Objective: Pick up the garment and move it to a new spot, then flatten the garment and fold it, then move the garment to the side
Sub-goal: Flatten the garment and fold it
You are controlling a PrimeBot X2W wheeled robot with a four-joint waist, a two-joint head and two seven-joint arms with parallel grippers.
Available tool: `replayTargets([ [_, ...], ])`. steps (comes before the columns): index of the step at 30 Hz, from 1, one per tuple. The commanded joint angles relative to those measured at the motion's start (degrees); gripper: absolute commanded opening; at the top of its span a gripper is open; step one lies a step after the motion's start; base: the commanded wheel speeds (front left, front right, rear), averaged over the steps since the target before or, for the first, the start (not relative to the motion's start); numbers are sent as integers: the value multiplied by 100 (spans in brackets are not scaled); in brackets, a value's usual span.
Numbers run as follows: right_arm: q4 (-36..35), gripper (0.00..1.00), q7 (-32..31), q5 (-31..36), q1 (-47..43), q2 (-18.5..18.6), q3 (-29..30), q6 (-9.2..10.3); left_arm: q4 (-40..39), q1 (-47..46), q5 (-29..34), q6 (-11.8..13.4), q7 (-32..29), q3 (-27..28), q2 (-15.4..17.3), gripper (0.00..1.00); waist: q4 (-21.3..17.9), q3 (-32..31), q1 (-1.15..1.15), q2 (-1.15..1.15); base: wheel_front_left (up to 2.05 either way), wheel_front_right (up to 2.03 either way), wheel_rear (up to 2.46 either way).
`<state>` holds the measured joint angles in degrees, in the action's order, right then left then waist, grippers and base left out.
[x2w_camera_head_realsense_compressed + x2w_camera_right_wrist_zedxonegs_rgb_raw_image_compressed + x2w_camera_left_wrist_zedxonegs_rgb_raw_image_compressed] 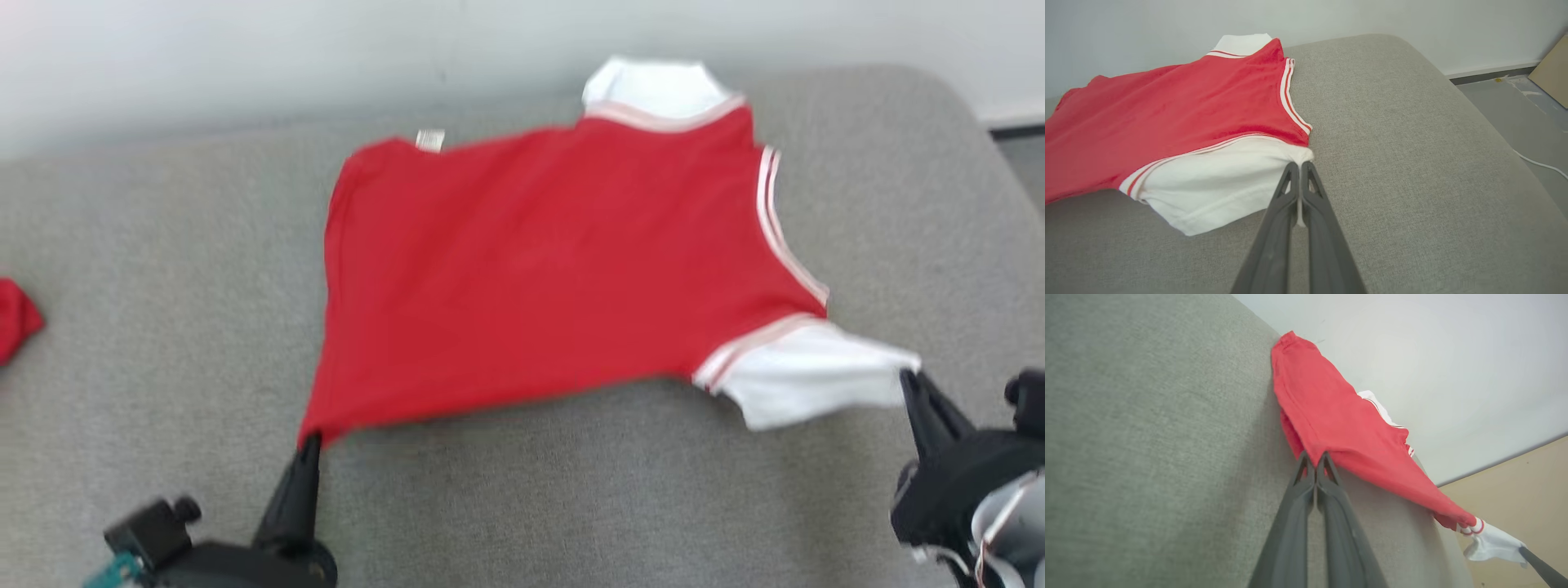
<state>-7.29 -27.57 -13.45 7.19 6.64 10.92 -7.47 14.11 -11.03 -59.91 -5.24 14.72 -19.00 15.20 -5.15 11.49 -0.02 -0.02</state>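
head view: the red garment [555, 261] with white sleeves lies spread on the grey cushion [163, 245]; its small white label [429, 140] is too blurred to read. left wrist view: the left gripper [1314, 459] pinches the red hem corner. right wrist view: the right gripper [1299, 167] pinches a white sleeve; the hem end is cut off.

The left gripper [310, 447] sits low on the left. Its two dark fingers are pressed tight together and point up and away. They pinch one corner of the garment [531, 261]. The right gripper [909, 380] sits low on the right, its fingers squeezed together too, leaning inward and pinching another corner. The two grippers are well apart.
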Motion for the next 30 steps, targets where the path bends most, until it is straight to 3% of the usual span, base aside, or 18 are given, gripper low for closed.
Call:
replayTargets([
  [1,-59,0,-66,91,-216,-49,73,-3,21,257,43,58,34,1,21,0,40,-502,2,2,0,0,0],
  [10,-392,0,-590,512,-1113,-190,341,-3,-96,1207,70,286,11,-130,71,0,73,-1100,2,2,0,0,0],
  [15,-505,0,-344,232,-1046,-272,292,-3,-316,1341,-62,357,25,0,-16,0,46,-1188,2,2,0,0,0],
  [17,-518,0,-108,91,-816,-270,232,-3,-432,1180,-36,353,29,65,8,0,39,-1210,2,2,0,0,0],
  [23,-351,0,530,-8,487,244,-220,-3,-584,-39,88,277,-345,162,292,0,16,-1287,2,2,0,0,0],
  [29,429,0,756,-277,2491,793,-951,-3,-292,-1797,6,241,-952,372,594,0,-171,-1231,2,2,0,0,0],
  [30,429,0,756,-277,2491,793,-951,-3,-292,-1797,6,241,-952,372,594,0,-171,-1231,2,2,0,0,0],
])
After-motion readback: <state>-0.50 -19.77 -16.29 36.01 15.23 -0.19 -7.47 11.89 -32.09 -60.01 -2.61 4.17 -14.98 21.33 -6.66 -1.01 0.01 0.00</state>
